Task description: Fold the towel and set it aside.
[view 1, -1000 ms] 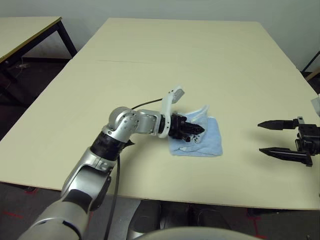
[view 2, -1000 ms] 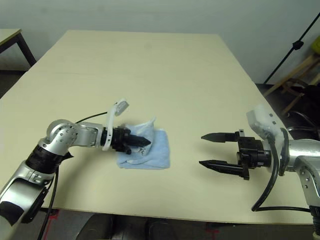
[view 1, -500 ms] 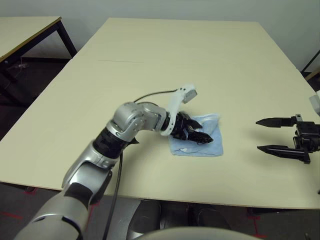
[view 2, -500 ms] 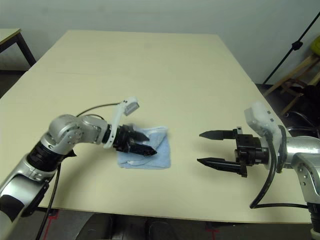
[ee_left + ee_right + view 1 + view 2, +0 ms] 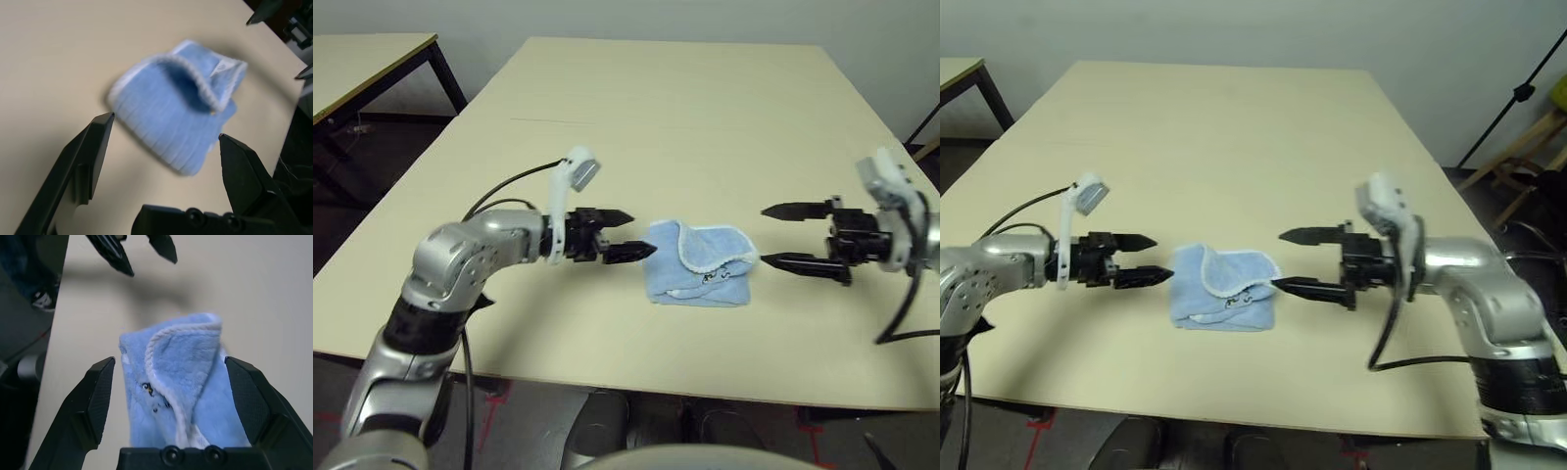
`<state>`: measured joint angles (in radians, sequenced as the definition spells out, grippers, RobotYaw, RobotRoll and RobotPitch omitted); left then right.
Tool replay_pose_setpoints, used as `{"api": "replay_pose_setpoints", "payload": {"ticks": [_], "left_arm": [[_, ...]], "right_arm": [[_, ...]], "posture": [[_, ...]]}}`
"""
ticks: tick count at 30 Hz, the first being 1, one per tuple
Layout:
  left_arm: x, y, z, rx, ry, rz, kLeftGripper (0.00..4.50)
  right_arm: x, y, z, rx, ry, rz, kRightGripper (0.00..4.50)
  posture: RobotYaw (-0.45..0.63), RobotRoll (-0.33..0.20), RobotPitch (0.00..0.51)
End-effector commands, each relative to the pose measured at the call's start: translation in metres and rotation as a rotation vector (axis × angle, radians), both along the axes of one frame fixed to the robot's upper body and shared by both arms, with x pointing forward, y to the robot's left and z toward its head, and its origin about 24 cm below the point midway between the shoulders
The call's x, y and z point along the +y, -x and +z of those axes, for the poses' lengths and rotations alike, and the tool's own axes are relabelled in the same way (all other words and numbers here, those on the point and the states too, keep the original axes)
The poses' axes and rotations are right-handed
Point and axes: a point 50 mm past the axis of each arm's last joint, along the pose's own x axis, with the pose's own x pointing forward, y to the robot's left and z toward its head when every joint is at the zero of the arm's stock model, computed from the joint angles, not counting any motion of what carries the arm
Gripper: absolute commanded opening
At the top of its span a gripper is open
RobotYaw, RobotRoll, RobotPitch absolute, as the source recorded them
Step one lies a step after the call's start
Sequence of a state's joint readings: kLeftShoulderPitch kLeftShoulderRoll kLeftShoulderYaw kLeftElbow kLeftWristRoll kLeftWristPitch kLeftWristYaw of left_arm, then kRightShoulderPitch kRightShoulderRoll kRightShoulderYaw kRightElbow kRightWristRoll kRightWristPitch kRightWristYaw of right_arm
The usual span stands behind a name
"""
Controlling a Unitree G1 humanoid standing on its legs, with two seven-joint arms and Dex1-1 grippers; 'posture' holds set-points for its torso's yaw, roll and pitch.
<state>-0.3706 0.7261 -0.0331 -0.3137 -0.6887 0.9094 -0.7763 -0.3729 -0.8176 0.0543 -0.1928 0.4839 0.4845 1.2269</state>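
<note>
Blue towel (image 5: 671,279) between spread end effectors, left (image 5: 628,235) and right (image 5: 773,236) — second table (image 5: 362,64) beyond.

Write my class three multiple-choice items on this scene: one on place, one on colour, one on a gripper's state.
1. Where is the folded towel?
A) On the floor
B) On the table, between the two grippers
C) Behind the right arm

2. What colour is the towel?
A) Light blue
B) Red
C) Dark green

3. How does the left gripper stand?
A) Jaws shut on the towel
B) Jaws shut, empty
C) Jaws open, empty

Key:
1 B: it lies flat on the tabletop, one gripper either side.
2 A: its cloth is pale blue, edged white.
3 C: its jaws stand apart with nothing between them.
</note>
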Motion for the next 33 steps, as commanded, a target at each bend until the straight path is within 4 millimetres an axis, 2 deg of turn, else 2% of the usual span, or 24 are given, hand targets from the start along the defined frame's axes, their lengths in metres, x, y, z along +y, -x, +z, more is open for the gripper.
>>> {"api": "replay_pose_setpoints", "payload": {"ticks": [1, 6, 14, 17, 22, 27, 33], "left_arm": [[0.009, 0.001, -0.002, -0.029, 0.004, 0.039, 4.49], [0.009, 0.003, -0.006, -0.022, 0.008, 0.053, 4.49], [0.005, 0.003, -0.006, -0.015, 0.015, 0.062, 4.49], [0.005, 0.003, -0.006, -0.014, 0.016, 0.066, 4.5], [0.005, 0.001, -0.005, -0.016, 0.02, 0.069, 4.5], [0.005, 0.001, -0.006, -0.015, 0.02, 0.071, 4.5], [0.003, 0.0, -0.007, -0.012, 0.028, 0.066, 4.5]], "right_arm": [[0.012, -0.004, -0.008, -0.057, 0.056, 0.01, 4.5], [0.031, -0.005, -0.017, -0.086, 0.049, 0.022, 4.5], [0.046, -0.008, -0.037, -0.104, 0.107, 0.0, 4.5], [0.05, -0.011, -0.041, -0.107, 0.101, -0.032, 3.9], [0.054, -0.011, -0.045, -0.089, 0.086, -0.055, 1.97], [0.047, -0.011, -0.045, -0.08, 0.095, -0.095, 0.02], [0.029, -0.014, -0.036, -0.007, 0.022, -0.235, 0.02]], "posture": [[0.19, 0.0, 0.071], [0.19, 0.0, 0.079], [0.2, 0.0, 0.085], [0.2, 0.0, 0.085], [0.19, 0.0, 0.084], [0.19, 0.0, 0.083], [0.17, 0.0, 0.081]]}}
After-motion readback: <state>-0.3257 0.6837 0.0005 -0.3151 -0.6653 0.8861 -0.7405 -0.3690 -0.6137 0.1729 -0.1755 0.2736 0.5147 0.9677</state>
